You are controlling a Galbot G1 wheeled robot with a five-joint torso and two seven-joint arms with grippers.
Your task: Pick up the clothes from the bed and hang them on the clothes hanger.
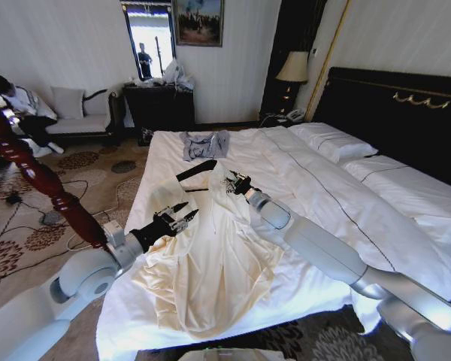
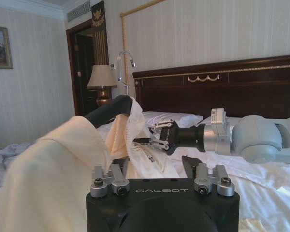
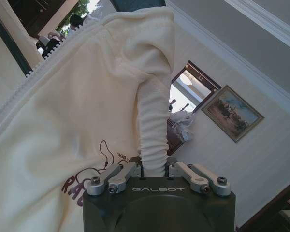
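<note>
Gripping a bunched fold of the soft cream, long-sleeved robe-like garment point(image 1: 210, 263), the right gripper point(image 1: 231, 183) holds its fingers closed on the fabric near the collar, at about twelve o'clock from the spread cloth in the head view. From the right wrist camera, a ribbed roll of the cream garment point(image 3: 152, 130) stands pinched between the fingers, a dark printed logo showing beside them. The garment lies draped down the foot half of the wide white-sheeted bed point(image 1: 346, 203) with its tall black, gold-trimmed headboard. A thin black shoulder-shaped hanger point(image 1: 197, 171) sits at the garment's upper edge, at about ten o'clock from the right gripper; the left wrist camera shows its black end point(image 2: 108, 110) poking out of the lifted cloth. The left gripper point(image 1: 182, 219) hovers at about nine o'clock of the garment, fingers spread apart and holding nothing. A small grey-blue garment point(image 1: 206, 144) lies farther up the bed.
</note>
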